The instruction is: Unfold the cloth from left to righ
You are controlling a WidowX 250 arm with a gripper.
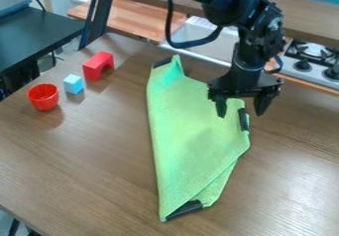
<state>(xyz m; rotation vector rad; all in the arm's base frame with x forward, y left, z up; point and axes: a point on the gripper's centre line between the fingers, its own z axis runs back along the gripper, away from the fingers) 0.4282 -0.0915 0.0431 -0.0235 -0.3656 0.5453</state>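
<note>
Nearest the camera, a black patch (184,209) marks the near corner of the green cloth (193,141), which lies partly folded on the wooden counter (79,170). The cloth is a long, tapering shape. Its long axis runs from a raised, narrow peak toward the counter's far edge down to the pointed corner at the near side, almost straight toward the camera. Its left side is one long, fairly straight edge; its right side bulges out, then slants back in to the near point, with a second layer showing past the upper one along that slant. A second black patch (160,62) sits beside the far peak, and a third (244,119) on the right side.

The black arm (249,41) comes in from the top of the view, bends at a joint and drops nearly upright, a black cable (169,29) looping out on its left in the view. The hand (240,112) points down, open, its two fingers well apart: one over the cloth, the other just past its right edge. They hang clear of it.

By the counter's left edge, toward its far left corner, stand a red cup (43,97), a light blue block (73,84) and a red arch (97,65).
</note>
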